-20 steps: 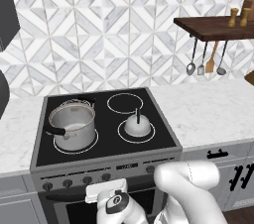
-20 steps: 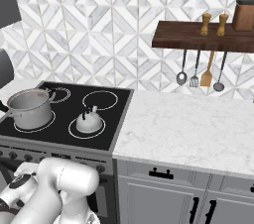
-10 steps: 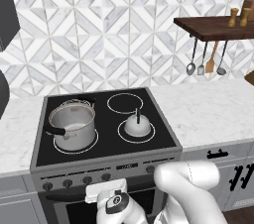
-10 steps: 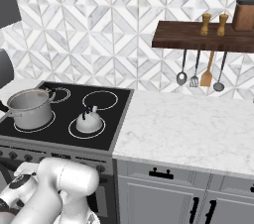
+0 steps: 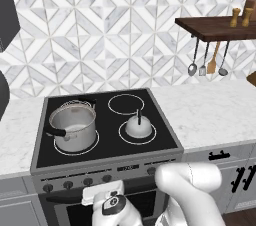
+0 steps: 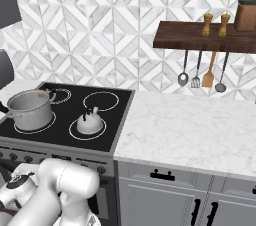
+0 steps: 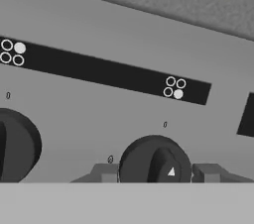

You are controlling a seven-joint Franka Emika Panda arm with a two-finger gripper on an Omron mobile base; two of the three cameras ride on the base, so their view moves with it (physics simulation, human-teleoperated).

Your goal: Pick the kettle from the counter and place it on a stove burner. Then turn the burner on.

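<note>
Kettle: we see the kettle [image 5: 138, 127] standing upright on the near right stove burner [image 5: 123, 136].
Hand: our hand [image 7: 155, 172] clasps a dark stove knob [image 7: 155, 161], one fingertip on each side.
Pot: steel pot [image 5: 73, 125] near left.

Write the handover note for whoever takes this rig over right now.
Gripper: low at the stove's front panel, fingers on either side of a dark control knob; a firm grip cannot be confirmed.
Kettle: upright inside the front right burner ring, off the counter.
Steel pot: on the front left burner.
Done: kettle placed on a burner.
Left: turn the knob to switch the burner on; the icon above it seems to mark the matching burner, but check this.
</note>
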